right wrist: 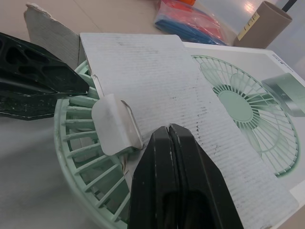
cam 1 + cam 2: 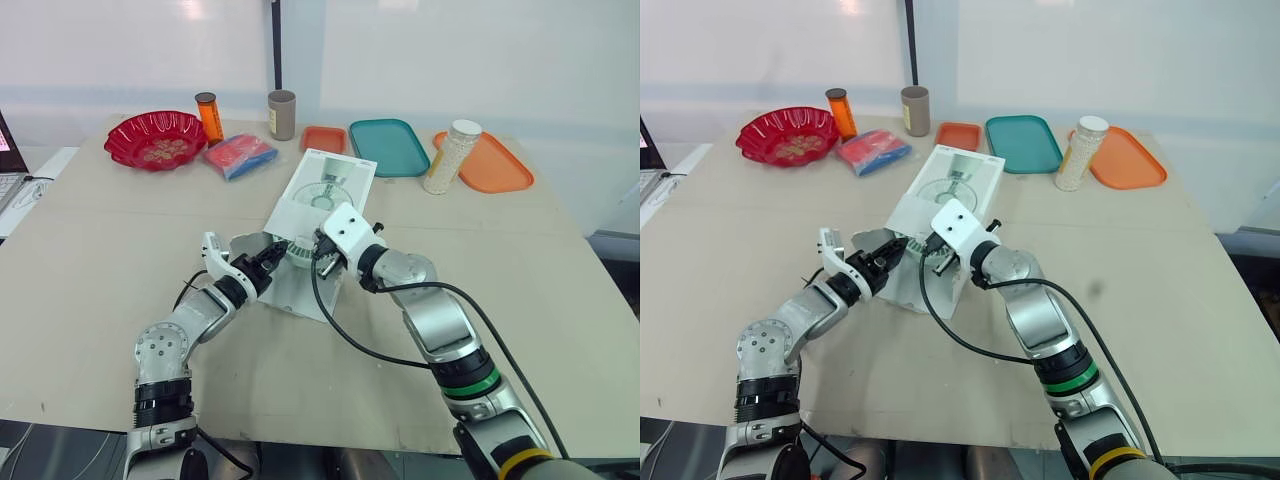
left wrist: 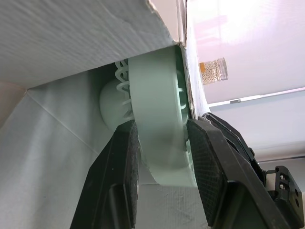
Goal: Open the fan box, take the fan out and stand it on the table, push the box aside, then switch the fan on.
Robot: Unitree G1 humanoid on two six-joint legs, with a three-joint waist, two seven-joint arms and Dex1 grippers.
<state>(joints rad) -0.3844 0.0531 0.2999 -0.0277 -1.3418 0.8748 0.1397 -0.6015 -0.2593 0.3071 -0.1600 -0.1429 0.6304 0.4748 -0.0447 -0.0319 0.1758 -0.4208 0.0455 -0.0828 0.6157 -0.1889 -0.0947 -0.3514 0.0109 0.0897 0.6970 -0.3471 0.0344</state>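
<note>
Mint-green round plastic fan peeks from the white cardboard box on the bench. Our left tool pinches its rim, seemingly to draw it out. Right tool, pressed together, steadies the flap.

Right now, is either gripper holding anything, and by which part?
The left gripper pinches the green fan across the rim of its round head. The right gripper is shut on nothing visible.

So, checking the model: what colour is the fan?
Pale mint green fan, clearest in the left wrist view.
</note>
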